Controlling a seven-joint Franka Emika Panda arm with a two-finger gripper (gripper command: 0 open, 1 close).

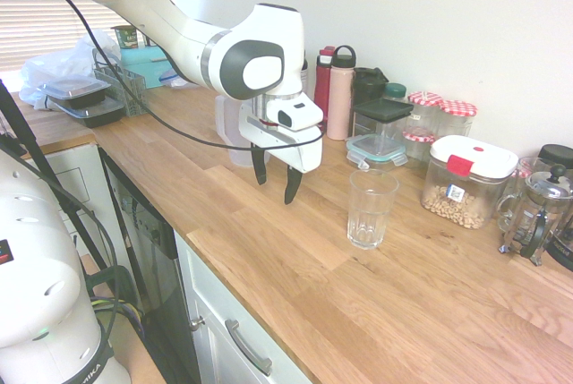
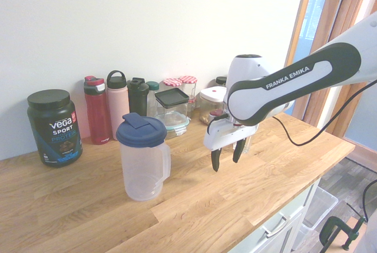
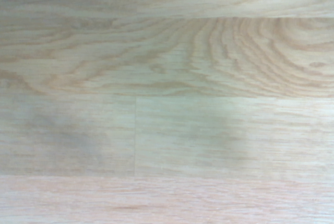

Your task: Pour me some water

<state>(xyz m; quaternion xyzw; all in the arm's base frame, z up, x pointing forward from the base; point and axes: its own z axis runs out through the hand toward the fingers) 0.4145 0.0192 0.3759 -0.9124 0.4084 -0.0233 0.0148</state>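
1. Pitcher point(image 2: 141, 167) (task's thing, my landmark): upright on the wood counter point(image 2: 194, 212). 2nd ext. view shows it whole, w/ blue lid point(image 2: 141, 130) on & handle point(image 2: 166, 161) facing the gripper side; 1st ext. view has it partly hidden behind the gripper.
2. Gripper point(image 1: 276, 191): beside pitcher, above counter, pointing down. Fingers wide open, nothing btwn them, not touching pitcher.
3. Glass point(image 1: 369, 209): upright, on the gripper's far side from pitcher. Clear in 1st ext. view, w/ nothing visible in it; mostly blocked by the gripper in 2nd.
4. Wall side of pitcher: red bottle point(image 2: 98, 111), pink bottle point(image 2: 118, 108), dark shaker point(image 2: 138, 97). Both ext. views get these.
5. Black protein tub point(image 2: 55, 129): nr pitcher, on the side away from gripper; label readable in 2nd ext. view only.
6. Clear box w/ red-tabbed white lid point(image 1: 466, 183), tan bits inside: well apart from pitcher, past the glass. Contents plain in 1st ext. view; arm partly covers box in 2nd.
7. French press point(image 1: 540, 214): beyond that box from pitcher, 1st ext. view only.
8. Wrist view: just blurry wood grain, no pitcher or glass.
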